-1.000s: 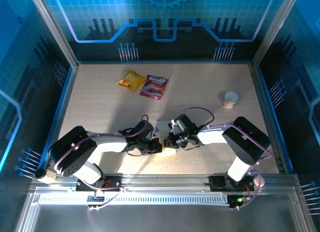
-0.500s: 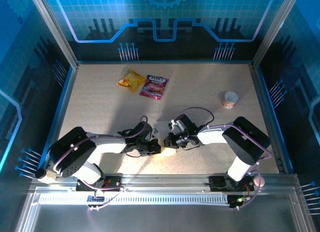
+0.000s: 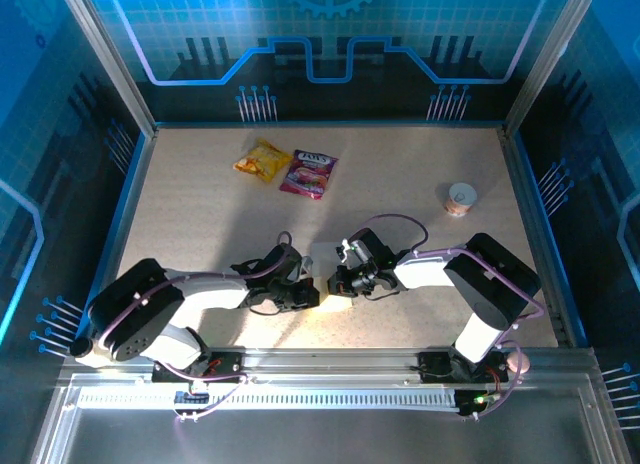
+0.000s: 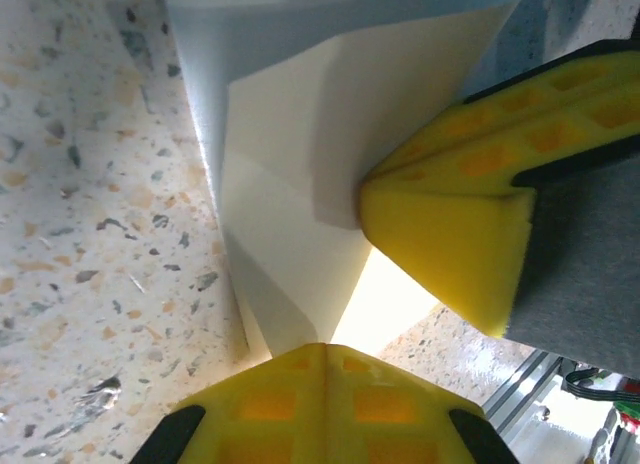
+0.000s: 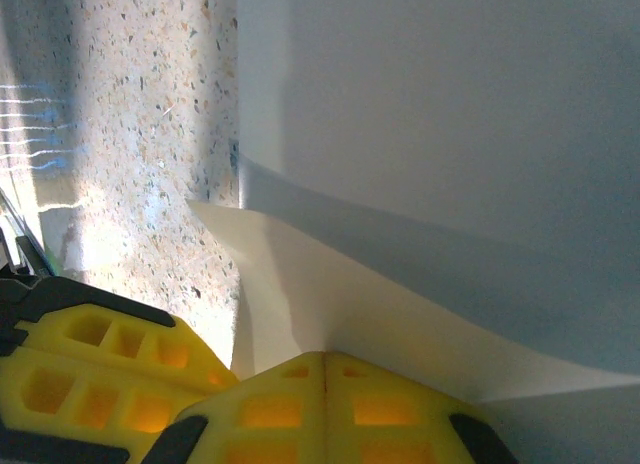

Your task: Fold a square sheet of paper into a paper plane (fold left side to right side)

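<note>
From above, my left gripper [image 3: 305, 294] and my right gripper [image 3: 338, 282] met nose to nose near the front edge of the table [image 3: 200, 214], with the sheet of paper [image 3: 322, 267] caught between them as a small pale, partly folded shape. Far back lay a yellow snack packet [image 3: 262, 160] touching a pink snack packet [image 3: 308, 173]; the pink one carried pale lettering too small for me to read. A small round white cup [image 3: 461, 198] stood well apart toward the right. Through my left wrist camera, my left gripper [image 4: 325, 349] was clenched, its yellow pads pressed together on a creased corner of the sheet of paper [image 4: 300, 184], while my right gripper [image 4: 440, 234] pinched the same sheet just beside it, over the speckled tabletop [image 4: 100, 184]. Through my right wrist camera, my right gripper [image 5: 325, 356] was likewise clamped on the paper's edge, the unmarked white sheet [image 5: 420, 134] rising away from it, my left gripper's pads [image 5: 90, 374] close beside.
</note>
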Robot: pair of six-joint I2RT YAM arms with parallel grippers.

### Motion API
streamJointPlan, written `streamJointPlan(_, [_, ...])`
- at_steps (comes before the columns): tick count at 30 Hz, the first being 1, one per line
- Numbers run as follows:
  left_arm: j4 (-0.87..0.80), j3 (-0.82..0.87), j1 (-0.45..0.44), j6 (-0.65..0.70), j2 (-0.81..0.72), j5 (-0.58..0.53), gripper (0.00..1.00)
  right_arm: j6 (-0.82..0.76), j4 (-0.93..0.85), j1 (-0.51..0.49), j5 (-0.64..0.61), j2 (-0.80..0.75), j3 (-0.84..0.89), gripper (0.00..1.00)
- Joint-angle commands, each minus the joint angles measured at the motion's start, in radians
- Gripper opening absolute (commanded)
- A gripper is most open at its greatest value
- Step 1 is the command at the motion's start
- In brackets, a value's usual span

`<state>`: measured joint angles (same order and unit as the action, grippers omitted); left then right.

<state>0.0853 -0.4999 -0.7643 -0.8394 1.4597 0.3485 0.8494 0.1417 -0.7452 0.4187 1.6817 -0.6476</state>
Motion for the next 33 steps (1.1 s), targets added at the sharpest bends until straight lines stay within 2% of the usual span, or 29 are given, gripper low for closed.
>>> streamJointPlan(1, [0.007, 0.008, -0.017, 0.01, -0.046, 0.011, 0.01, -0.003, -0.128, -0.025, -0.04, 0.037, 0.02, 0.0])
streamJointPlan(7, [-0.027, -0.014, -0.052, 0.029, -0.065, -0.002, 0.01, 0.001, -0.129, -0.025, -0.042, 0.038, 0.021, 0.0])
streamJointPlan(14, [-0.013, -0.031, -0.072, 0.029, 0.012, -0.003, 0.01, -0.001, -0.131, -0.025, -0.043, 0.041, 0.023, 0.0])
streamJointPlan(33, [-0.045, -0.034, -0.072, 0.024, 0.005, -0.1, 0.01, -0.009, -0.142, -0.025, -0.045, 0.046, 0.02, 0.0])
